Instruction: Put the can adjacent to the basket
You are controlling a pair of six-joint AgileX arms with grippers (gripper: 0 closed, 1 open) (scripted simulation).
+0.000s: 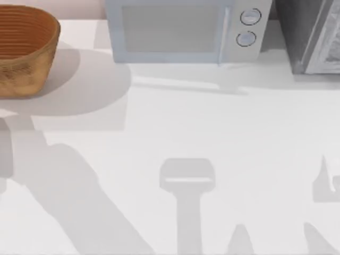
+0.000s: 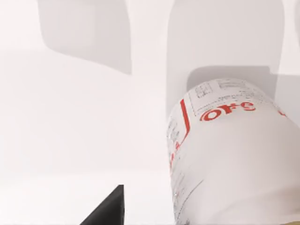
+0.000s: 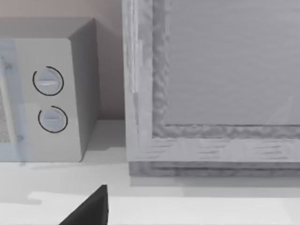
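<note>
Carrying step, by the look of it: can [image 2: 229, 159] close up against the left hand [image 2: 108, 211], white side and red lettering looming large in the left wrist view, with bare bench [image 1: 212, 122] and a shadow beyond it. Cannot tell whether the left hand is clamped on it or merely beside it. Cannot tell either how far the can is from the basket [image 1: 24, 58], which stands at the bench's far left corner, left of the microwave [image 1: 180, 29].

Next, probably: bring the can over to the free bench just beside the basket's wall, lower it upright, keep off the wicker, then release.

Right hand [image 3: 91, 208] idle, facing the microwave and a grey cabinet [image 3: 211, 93] at far right; state cannot be told.
</note>
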